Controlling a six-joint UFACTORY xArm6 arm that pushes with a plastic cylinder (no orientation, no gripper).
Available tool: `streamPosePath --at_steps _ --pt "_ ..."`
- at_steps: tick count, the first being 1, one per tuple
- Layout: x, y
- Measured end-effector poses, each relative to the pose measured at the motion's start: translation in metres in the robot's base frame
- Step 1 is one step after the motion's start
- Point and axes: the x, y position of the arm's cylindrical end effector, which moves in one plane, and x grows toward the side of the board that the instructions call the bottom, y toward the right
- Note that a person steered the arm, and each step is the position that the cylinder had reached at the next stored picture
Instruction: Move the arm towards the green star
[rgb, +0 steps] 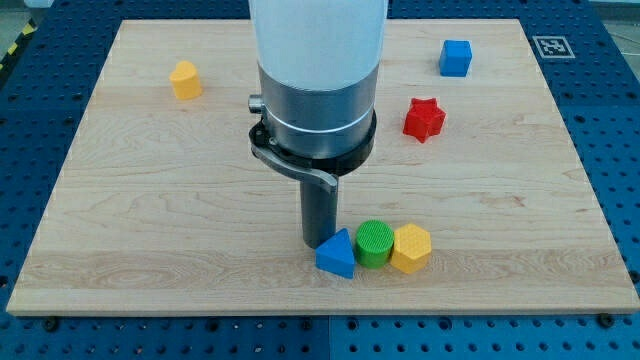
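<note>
We get one view only, looking down at a slant from the near edge of the wooden surface (120, 250), facing twelve o'clock. We sit close: the arm's body (316, 60) fills top centre, and blue pegboard (620, 150) frames the sides.

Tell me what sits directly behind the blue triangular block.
Behind the blue triangular block, toward the view's top, stands my rod, my tip at the block's upper left edge. Whether they touch is unclear. The board beyond is hidden by the arm. No green star shows.
</note>
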Motion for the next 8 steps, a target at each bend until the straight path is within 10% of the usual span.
streamPosePath --at_steps 8 --pt "-0.068 -0.037"
